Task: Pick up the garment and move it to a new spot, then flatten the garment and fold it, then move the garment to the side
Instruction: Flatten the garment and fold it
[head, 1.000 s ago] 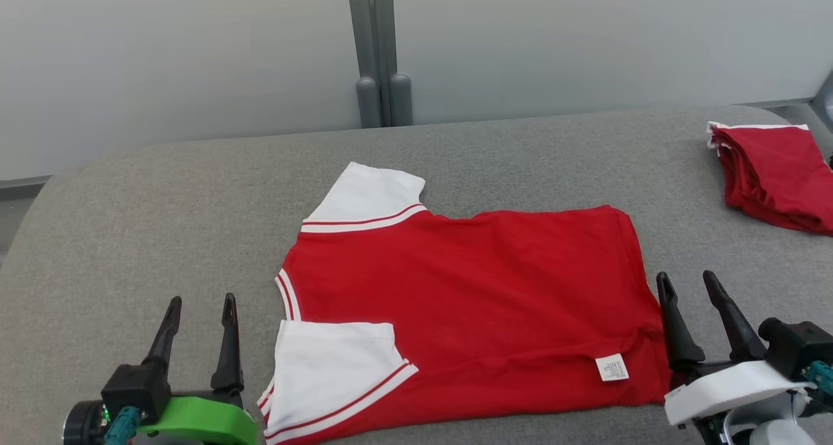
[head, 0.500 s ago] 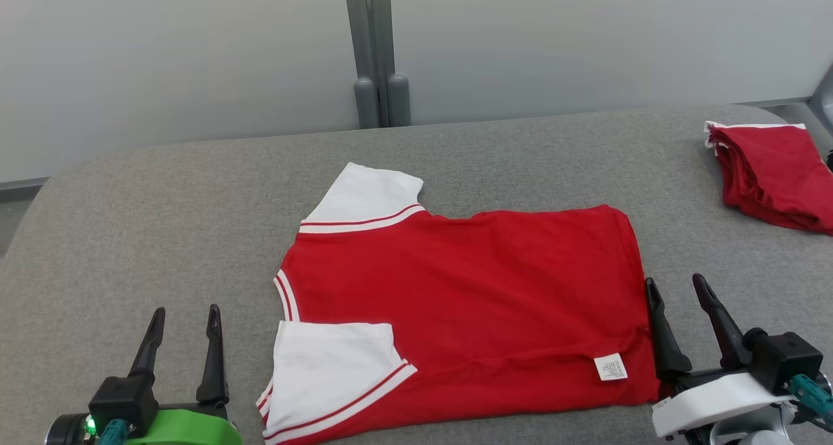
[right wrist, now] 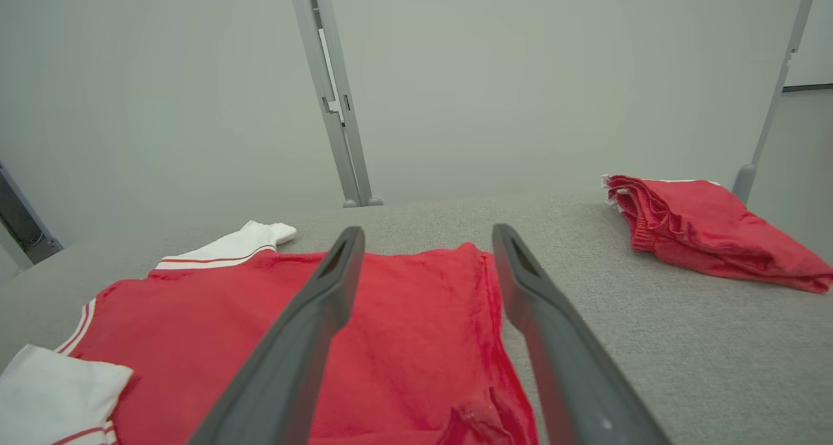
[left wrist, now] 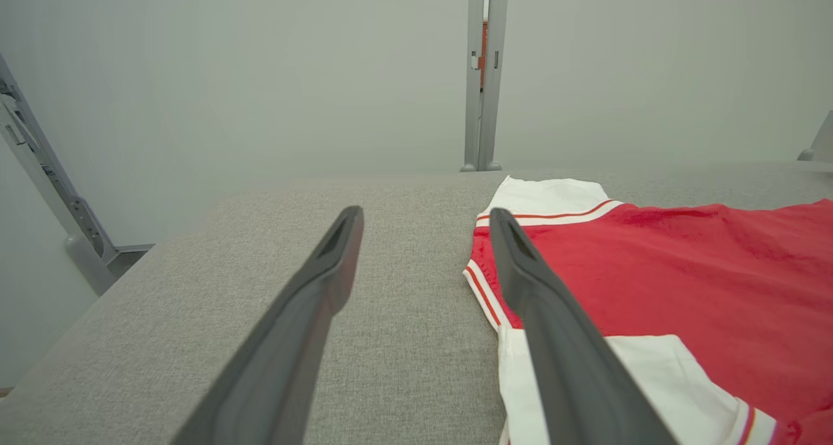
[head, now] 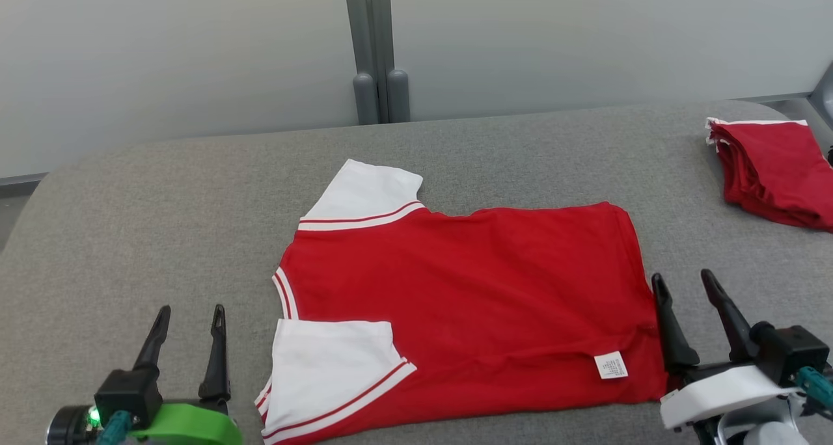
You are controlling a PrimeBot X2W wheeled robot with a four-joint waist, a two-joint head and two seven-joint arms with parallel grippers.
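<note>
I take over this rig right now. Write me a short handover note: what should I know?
Left gripper: open, empty, near the collar end.
Right gripper: open, empty, by the hem corner.
Red shirt: spread flat on the grey table, near sleeve lying over the body.
Folded red pile lies far right.
Done: placing and flattening, it seems.
To do: fold it, then move it aside.

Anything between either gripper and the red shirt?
Nothing visible. Only bare grey surface lies between the open left gripper and the shirt; the open right gripper sits at its hem. The folded red pile lies far right, clear.
</note>
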